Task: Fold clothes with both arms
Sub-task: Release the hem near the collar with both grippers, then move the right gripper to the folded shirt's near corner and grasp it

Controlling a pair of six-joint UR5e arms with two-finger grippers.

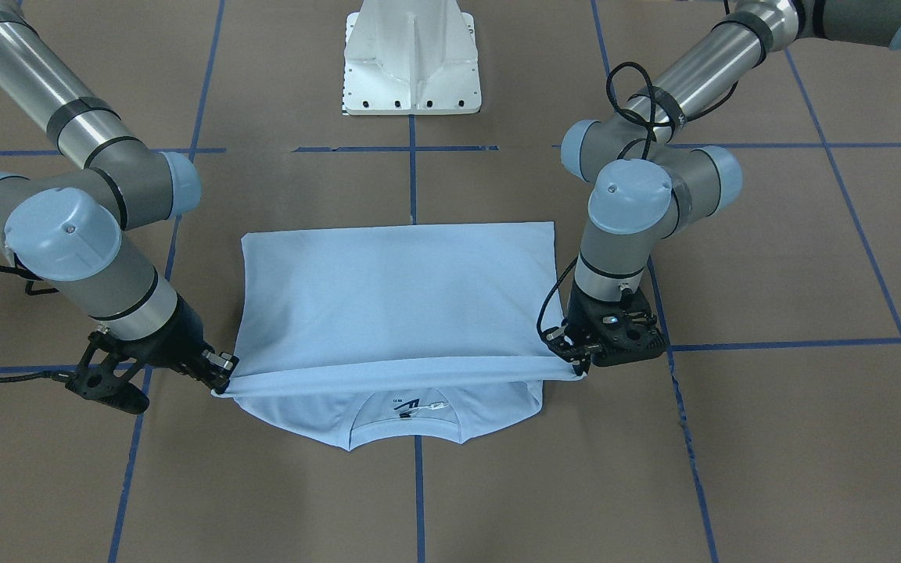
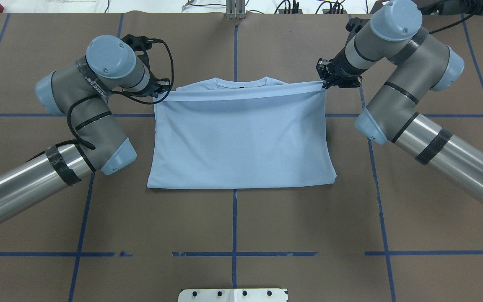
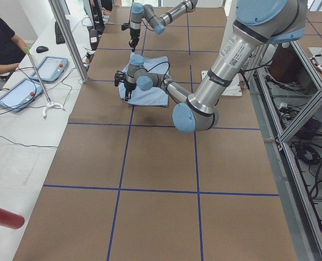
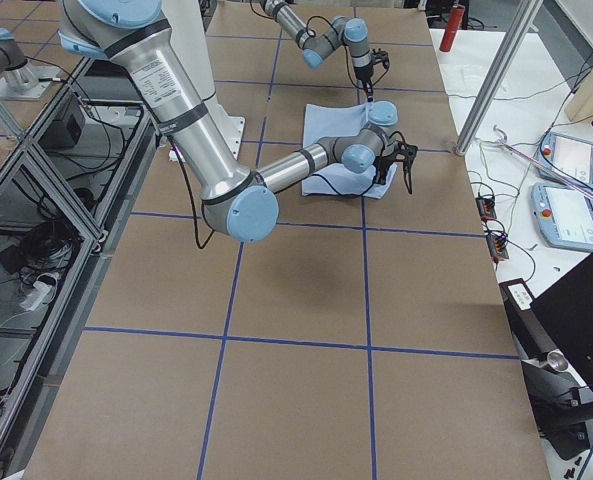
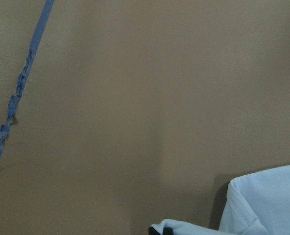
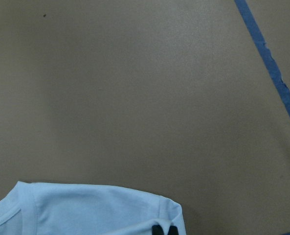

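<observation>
The pale light-blue T-shirt (image 1: 396, 297) lies folded on the brown table; it also shows in the overhead view (image 2: 241, 138). Its hem edge is stretched taut between both grippers, just short of the collar (image 1: 407, 426) with its label. My left gripper (image 1: 582, 367) is shut on the hem's corner at the shirt's left side (image 2: 164, 90). My right gripper (image 1: 220, 377) is shut on the other corner (image 2: 324, 84). Each wrist view shows a held fold of blue cloth (image 5: 267, 205) (image 6: 86, 210) at the bottom edge. The chest print is hidden.
The white pedestal base (image 1: 411, 62) stands behind the shirt. Blue tape lines (image 2: 234, 235) grid the table. A side bench with tablets (image 3: 19, 92), cables and a person sits past the far edge; a metal post (image 3: 68, 38) stands at that edge.
</observation>
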